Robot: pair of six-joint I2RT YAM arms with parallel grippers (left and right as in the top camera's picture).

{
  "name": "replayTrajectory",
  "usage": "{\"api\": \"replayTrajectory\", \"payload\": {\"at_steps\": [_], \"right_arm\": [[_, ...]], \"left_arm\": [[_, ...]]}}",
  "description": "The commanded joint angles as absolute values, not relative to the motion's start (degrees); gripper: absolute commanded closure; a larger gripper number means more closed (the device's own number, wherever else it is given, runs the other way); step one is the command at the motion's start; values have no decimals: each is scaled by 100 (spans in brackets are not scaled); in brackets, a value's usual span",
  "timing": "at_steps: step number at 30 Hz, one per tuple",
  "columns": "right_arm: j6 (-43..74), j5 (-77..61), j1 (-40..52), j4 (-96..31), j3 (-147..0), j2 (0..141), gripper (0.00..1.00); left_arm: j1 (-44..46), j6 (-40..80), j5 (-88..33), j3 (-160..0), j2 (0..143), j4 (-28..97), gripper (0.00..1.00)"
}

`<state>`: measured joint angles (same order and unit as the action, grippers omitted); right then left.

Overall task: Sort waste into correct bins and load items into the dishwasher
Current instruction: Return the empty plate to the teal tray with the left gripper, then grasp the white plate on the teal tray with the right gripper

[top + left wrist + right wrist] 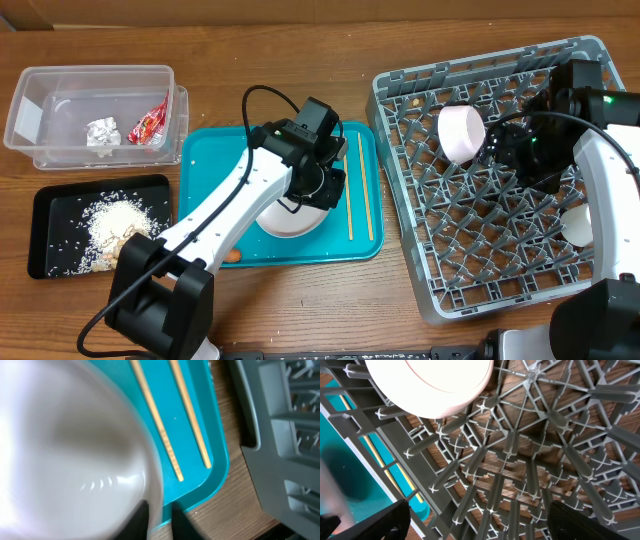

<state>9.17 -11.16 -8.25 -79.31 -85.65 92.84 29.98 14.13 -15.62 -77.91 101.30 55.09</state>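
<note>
My left fingers (139, 519) sit nearly closed astride the round white plate (70, 455) at its rim, holding it above the teal plastic tray (192, 485). My right gripper (480, 527) gapes empty over the grey plastic dish rack (530, 465).

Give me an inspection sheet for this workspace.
Surface: wooden table.
Job's things: plate in left gripper; chopsticks, carrot on teal tray; paper ball, wrapper in clear tub; rice in black tray; bowl in rack, second bowl part-hidden by right arm.
Clutter: nothing seen.
Grippers: left gripper straddles plate rim, holding it; right gripper open over rack.
Cables: black cable loops off left arm.
Surroundings: nothing seen.
</note>
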Motion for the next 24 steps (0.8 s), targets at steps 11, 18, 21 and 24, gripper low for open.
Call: {"api": "replayTrajectory", "payload": {"at_steps": [11,18,21,24], "right_arm": [[847,-1100,-827,-7830,-8593,9096,10],[803,-1116,-209,-7924,-9332,9096,10],[720,-1142,578,-7771,-9590,9096,10],[770,-1140,1225,-7553,-9561,9144,10]], "left_arm": [[2012,1160,-1155,-9546,9974,7253,50],[904,1426,-899,-9789,9223,7725,46],[93,1553,-836,-9789,8831,8066,40],[-558,1549,-836,-9789,8643,8313,15]]}}
